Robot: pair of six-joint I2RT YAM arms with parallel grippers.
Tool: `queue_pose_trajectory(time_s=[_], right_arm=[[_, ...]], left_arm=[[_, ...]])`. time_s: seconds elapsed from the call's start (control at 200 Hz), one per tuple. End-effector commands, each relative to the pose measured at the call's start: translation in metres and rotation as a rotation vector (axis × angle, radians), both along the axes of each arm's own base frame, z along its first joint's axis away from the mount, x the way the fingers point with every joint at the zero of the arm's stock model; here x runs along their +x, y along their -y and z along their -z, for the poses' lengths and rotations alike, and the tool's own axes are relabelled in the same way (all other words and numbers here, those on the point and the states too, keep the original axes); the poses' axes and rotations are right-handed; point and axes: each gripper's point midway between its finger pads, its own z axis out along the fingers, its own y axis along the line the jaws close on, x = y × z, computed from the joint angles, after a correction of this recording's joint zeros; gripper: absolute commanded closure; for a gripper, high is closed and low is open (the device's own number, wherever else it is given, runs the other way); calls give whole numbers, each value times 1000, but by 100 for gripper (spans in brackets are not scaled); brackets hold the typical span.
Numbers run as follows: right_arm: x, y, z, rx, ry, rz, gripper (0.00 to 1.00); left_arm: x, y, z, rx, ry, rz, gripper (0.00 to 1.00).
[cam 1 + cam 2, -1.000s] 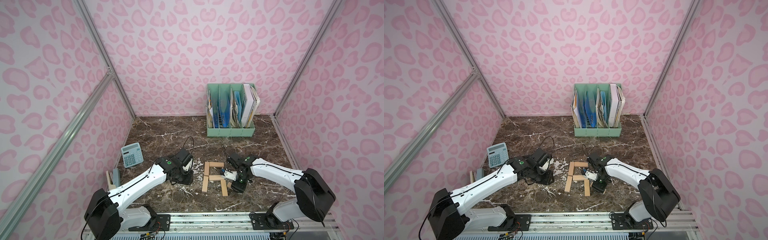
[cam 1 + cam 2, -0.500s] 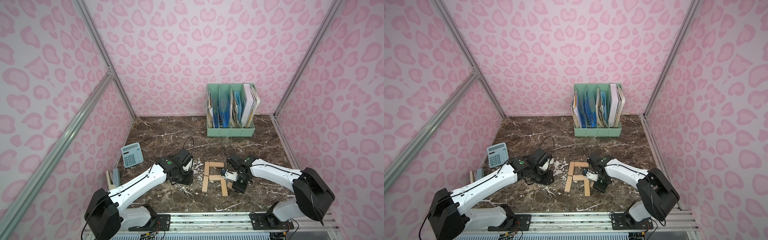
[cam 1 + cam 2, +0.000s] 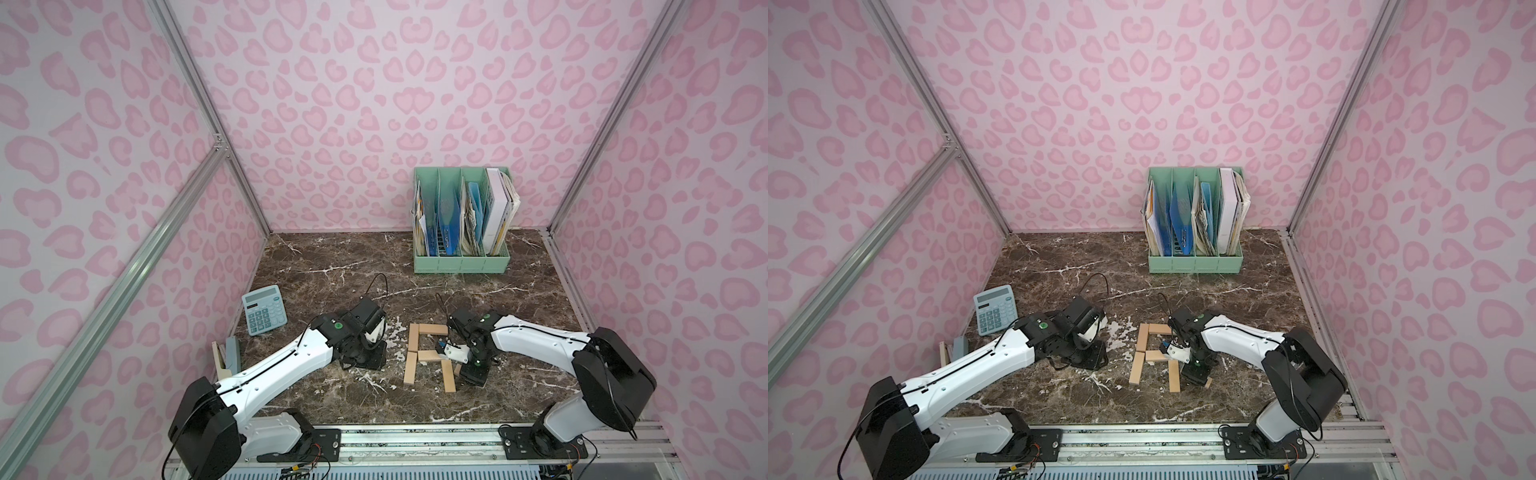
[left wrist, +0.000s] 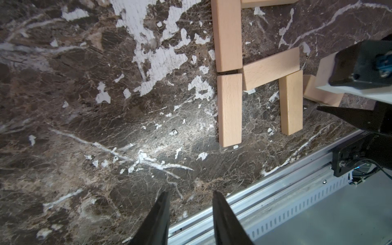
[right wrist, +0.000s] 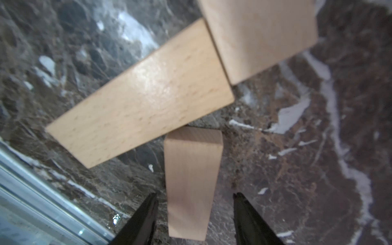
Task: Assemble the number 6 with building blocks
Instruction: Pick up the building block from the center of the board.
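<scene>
Five pale wooden building blocks lie flat as a partial number 6 (image 3: 428,353): a top bar (image 3: 432,329), two left uprights (image 4: 230,110), a middle bar (image 4: 271,67) and a lower right upright (image 4: 290,104). A sixth block (image 5: 191,184) lies just right of that upright, one end close to it. My right gripper (image 5: 195,194) is low over it, open, with one finger on each side and a gap at both. My left gripper (image 4: 191,192) hovers to the left of the blocks (image 3: 365,357), open by a narrow gap and holding nothing.
A light blue calculator (image 3: 264,309) lies at the left. A stapler (image 3: 230,357) sits by the left wall. A green file organizer (image 3: 461,224) with folders stands at the back. A metal rail (image 3: 415,436) runs along the table's front edge.
The right gripper's jaws have drawn in a little around the sixth block. The left arm and the other blocks stay where they were.
</scene>
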Motion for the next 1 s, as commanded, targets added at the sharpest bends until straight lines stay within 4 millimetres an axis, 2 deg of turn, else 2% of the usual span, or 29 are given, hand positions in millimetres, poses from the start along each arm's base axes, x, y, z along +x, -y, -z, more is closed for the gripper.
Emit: queue_pose_trajectory(time_s=[0.0, 0.08, 0.215, 0.375, 0.565, 0.845, 0.995], right_arm=[[-5, 1, 1, -5, -24, 0, 45], [-6, 1, 2, -9, -28, -2, 53], [-6, 2, 3, -20, -25, -3, 73], [-2, 2, 2, -27, -7, 10, 73], [8, -2, -9, -27, 29, 38, 76], [32, 3, -44, -68, 124, 26, 75], [39, -4, -62, -55, 158, 27, 75]], left_arm=[[1, -2, 0, 5, 8, 0, 62], [1, -2, 0, 6, 9, 1, 62], [1, -2, 0, 6, 10, 2, 62], [0, -3, 1, 9, 9, 6, 62], [3, -2, 0, 7, 12, 4, 62], [5, -1, -2, 7, 15, 7, 62], [5, -2, -3, 8, 18, 3, 62]])
